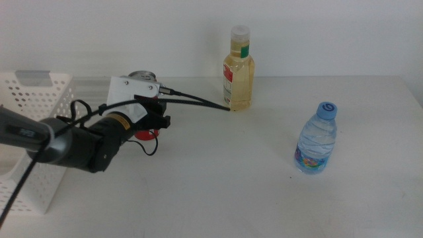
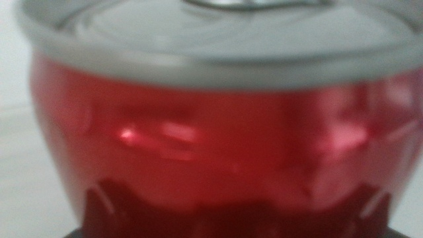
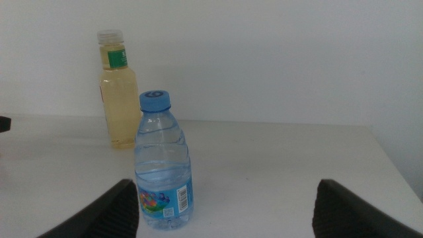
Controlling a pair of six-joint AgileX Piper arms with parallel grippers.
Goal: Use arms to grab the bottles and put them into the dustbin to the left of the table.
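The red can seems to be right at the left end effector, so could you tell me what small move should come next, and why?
Probably carry the red can toward the dustbin. It fills the left wrist view and the left end effector is at it, though the grip itself is hidden. The bin stands just beside that arm. The right end effector waits, open, facing the water bottle.

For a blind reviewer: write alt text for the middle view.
The left gripper reaches from the left to a red can beside the white dustbin. On the white table stand a yellow-liquid bottle at the back and a blue-capped water bottle to the right.
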